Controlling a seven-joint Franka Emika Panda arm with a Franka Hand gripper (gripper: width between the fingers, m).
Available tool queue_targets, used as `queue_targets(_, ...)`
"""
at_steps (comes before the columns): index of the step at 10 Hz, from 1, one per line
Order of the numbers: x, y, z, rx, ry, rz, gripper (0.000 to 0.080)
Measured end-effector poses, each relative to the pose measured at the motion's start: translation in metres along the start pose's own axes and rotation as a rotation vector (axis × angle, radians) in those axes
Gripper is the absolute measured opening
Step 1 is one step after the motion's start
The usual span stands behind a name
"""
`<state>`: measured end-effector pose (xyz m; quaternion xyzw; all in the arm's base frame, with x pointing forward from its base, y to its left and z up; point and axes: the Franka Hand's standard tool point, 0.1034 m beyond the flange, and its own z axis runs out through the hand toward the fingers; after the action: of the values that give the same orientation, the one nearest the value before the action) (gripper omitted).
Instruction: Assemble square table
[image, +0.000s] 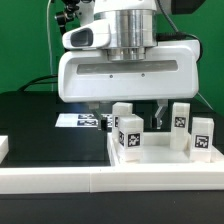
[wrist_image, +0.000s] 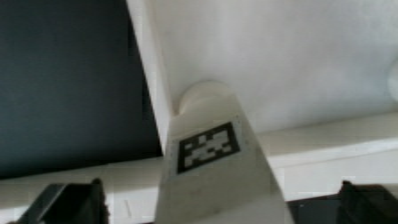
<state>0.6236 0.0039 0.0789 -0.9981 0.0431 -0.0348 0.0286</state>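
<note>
- Where the exterior view is nearest, a long low white border wall (image: 110, 180) runs across the front of the black worktop (image: 30, 120).
- Just behind it lies the white tabletop (image: 150, 158), with four tagged legs standing upright on it: one (image: 130, 137) at the front, one (image: 122, 113) behind it, and two (image: 181, 123) (image: 203, 138) toward the exterior view's right.
- Above them hangs the gripper (image: 128, 105), jaws wide apart and holding nothing.
- From the wrist view, a tagged leg (wrist_image: 214, 150) stands between the two fingertips (wrist_image: 71, 200), touching neither.
- Farther back, the marker board (image: 80, 121) lies flat on the worktop.
</note>
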Motion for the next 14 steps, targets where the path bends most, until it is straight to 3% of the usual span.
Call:
queue_targets(4, -0.0005, -0.0027, 0.0005, -0.014, -0.005, -0.206, 0.0649)
queue_targets(6, -0.0005, -0.0011, 0.0005, -0.016, -0.005, -0.227, 0.0395)
queue_targets(7, -0.0004, -0.001, 0.0005, -0.016, -0.005, -0.228, 0.0395)
queue_targets(8, -0.0004, -0.0008, 0.0005, -0.016, -0.005, -0.222, 0.0288)
queue_targets(11, -0.0005, -0.0006, 0.0006, -0.015, -0.004, -0.147, 0.0288)
queue_targets(14, -0.0013, -0.001, 0.0014, -0.008, 0.023, 0.242, 0.0288)
